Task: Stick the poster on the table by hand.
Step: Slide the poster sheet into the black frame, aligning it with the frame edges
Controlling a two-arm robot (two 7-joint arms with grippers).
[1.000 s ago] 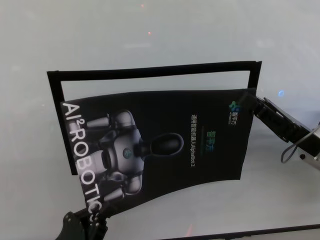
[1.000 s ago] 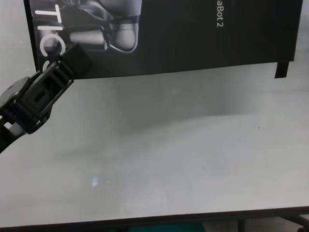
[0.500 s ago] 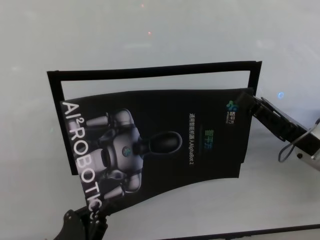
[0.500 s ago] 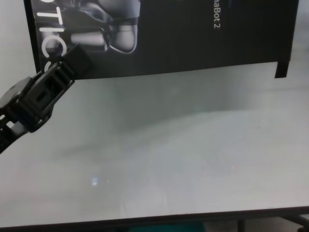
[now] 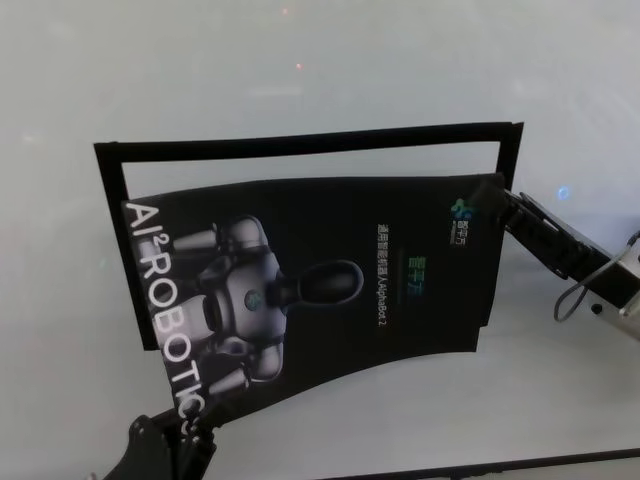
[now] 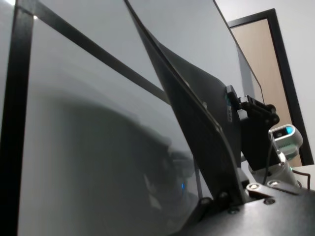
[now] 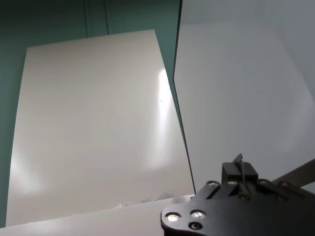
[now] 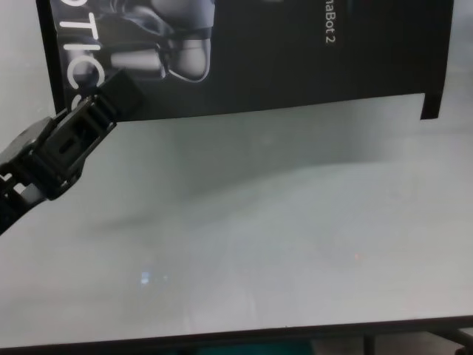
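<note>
The poster (image 5: 330,280), black with a grey-white robot and white lettering, hangs bowed a little above the white table (image 5: 300,70). My left gripper (image 5: 190,428) is shut on its near left corner, by the big white letters, and also shows in the chest view (image 8: 118,92). My right gripper (image 5: 495,192) is shut on its far right corner beside the small logo. The left wrist view shows the poster (image 6: 197,103) edge-on and curved. The right wrist view shows a pale panel beyond the table.
A frame of narrow black strips (image 5: 300,142) lies flat on the table, partly under the poster; its far side and both ends show. The table's dark front edge (image 8: 295,333) runs close below my left arm. A doorway (image 6: 266,59) stands beyond the table.
My right gripper moved slightly left with the poster's corner, then a little further left. The poster's near edge has barely shifted in the chest view. My left gripper has barely moved.
</note>
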